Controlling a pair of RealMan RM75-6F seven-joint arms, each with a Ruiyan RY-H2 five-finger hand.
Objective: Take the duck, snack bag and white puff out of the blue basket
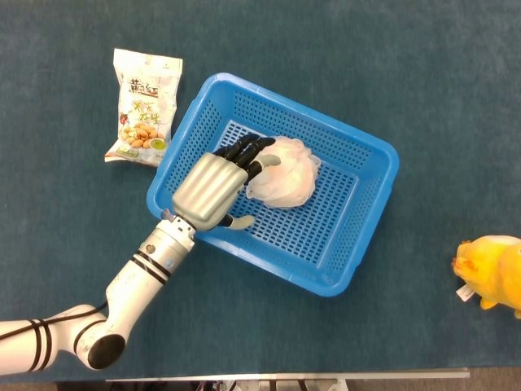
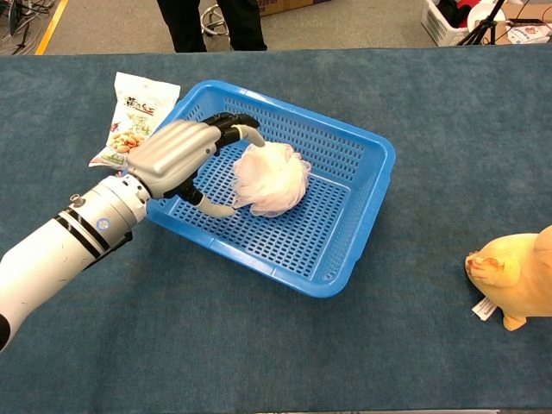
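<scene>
Left hand [image 1: 213, 189]: over blue basket's [image 1: 368, 147] left rim, fingers spread, touching white puff [image 1: 289, 169], not closed on it.
Outside basket: snack bag [image 1: 145, 105] left, duck [image 1: 492, 271] far right.

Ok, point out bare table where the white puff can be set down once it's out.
Widest free patch: the cloth between the blue basket and the duck. Also free: the strip in front of the basket, right of the left arm. Crowded: the snack bag lies just off the basket's left rim, and the left robot hand reaches over that rim toward the white puff.
</scene>
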